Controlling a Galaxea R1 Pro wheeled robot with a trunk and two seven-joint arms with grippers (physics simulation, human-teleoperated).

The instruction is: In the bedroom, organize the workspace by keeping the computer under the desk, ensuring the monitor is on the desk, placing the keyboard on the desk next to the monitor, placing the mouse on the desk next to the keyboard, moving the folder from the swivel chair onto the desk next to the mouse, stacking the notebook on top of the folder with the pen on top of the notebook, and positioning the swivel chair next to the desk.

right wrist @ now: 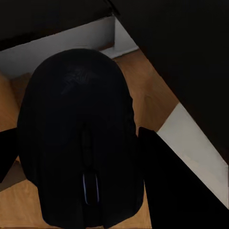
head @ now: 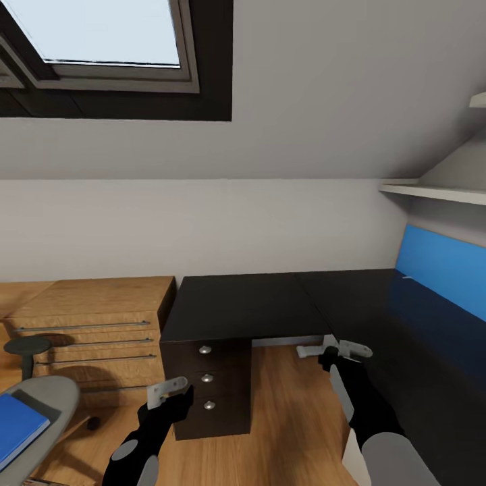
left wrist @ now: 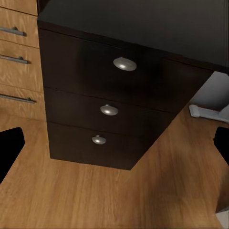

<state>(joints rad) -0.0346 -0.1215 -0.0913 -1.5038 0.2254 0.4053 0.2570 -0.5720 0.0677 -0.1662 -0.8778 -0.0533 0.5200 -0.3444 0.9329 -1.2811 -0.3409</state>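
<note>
A black computer mouse (right wrist: 81,138) sits between the fingers of my right gripper (head: 334,352), which is shut on it and held in the air in front of the black L-shaped desk (head: 243,304). My left gripper (head: 169,393) hangs open with nothing in it, in front of the desk's drawer unit (left wrist: 109,109). The grey swivel chair (head: 47,395) stands at the lower left of the head view, with the blue folder (head: 17,422) lying on its seat.
A wooden chest of drawers (head: 94,324) stands against the wall left of the desk. A blue panel (head: 439,266) and a white shelf (head: 432,192) run along the right wall. Wooden floor (head: 290,412) lies between the drawer unit and the desk's right wing.
</note>
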